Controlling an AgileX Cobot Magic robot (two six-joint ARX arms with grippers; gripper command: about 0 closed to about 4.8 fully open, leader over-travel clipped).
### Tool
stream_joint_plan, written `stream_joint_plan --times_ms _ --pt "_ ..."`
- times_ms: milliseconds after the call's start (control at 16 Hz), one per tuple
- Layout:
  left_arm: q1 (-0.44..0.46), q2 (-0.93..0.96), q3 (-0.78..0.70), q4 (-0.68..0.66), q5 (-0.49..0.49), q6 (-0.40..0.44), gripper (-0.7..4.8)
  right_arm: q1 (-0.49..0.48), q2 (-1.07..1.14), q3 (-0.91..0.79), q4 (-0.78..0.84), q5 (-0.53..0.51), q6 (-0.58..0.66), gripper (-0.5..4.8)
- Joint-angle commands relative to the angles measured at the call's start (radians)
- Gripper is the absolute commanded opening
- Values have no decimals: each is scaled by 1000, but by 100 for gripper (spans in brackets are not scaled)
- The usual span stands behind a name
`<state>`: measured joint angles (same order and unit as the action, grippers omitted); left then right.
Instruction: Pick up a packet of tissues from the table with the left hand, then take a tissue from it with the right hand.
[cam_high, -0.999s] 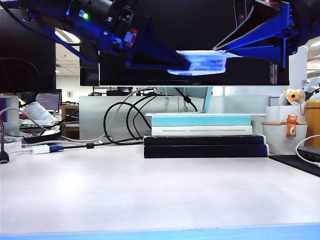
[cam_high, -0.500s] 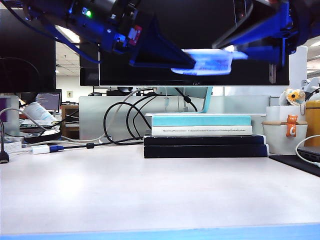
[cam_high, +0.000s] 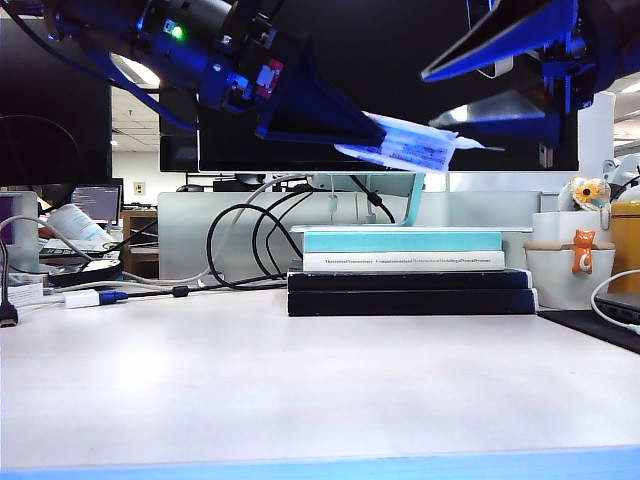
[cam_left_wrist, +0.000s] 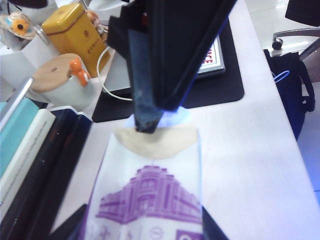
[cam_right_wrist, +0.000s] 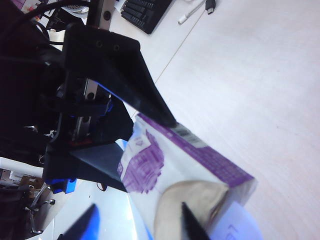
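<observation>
Between the jaws of the left hand (cam_high: 375, 135), high above the table (cam_high: 300, 390), sits the packet of tissues (cam_high: 410, 145), clamped at its near end so that its far end sticks out past the dark fingertips toward the right hand (cam_high: 445, 95). In the left wrist view the packet (cam_left_wrist: 147, 200) shows its purple building print, with the dark fingers pressing both of its long sides. At the packet's open end a beige curve of tissue (cam_left_wrist: 156, 140) bulges out of the slot.

One black finger of the right hand comes down onto that tissue edge in the left wrist view, its tip touching or just above the paper; which one cannot be made out. Seen from the exterior camera, the right hand's blue jaws stand parted, the upper one raised well clear of the packet's tip and the lower one level with it, holding nothing. The right wrist view agrees: its two fingertips (cam_right_wrist: 192, 225) stand apart, one over the exposed tissue (cam_right_wrist: 187, 202) and the other off to the left of the packet, and the packet (cam_right_wrist: 170, 170) lies beyond, pinched by the left hand's black wedge.

Below both claws a stack of books (cam_high: 410, 270) rests on the table, cables (cam_high: 240, 240) loop beside it under the left hand, and a white lidded cup (cam_high: 570, 270) with a small orange cat figure stands under the right hand.
</observation>
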<state>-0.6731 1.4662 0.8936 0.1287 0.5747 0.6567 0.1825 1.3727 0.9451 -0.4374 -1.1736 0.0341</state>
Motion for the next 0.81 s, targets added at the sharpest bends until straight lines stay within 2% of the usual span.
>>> stream_joint_plan --times_ms 62,375,625,687,812 --pt "-1 -4 3 -50 -21 21 277 0 -3 5 -13 -6 1 198" --pt "-1 -9 3 -68 -42 29 277 -13 -3 4 -41 58 -5 197" --pt "-1 -9 3 -62 -42 43 277 -25 -3 4 -46 58 -8 196" --pt "-1 -10 3 -55 -37 43 277 -25 -3 4 -46 58 -9 167" --pt "-1 -10 3 -36 -36 42 277 -25 -3 4 -46 58 -9 167"
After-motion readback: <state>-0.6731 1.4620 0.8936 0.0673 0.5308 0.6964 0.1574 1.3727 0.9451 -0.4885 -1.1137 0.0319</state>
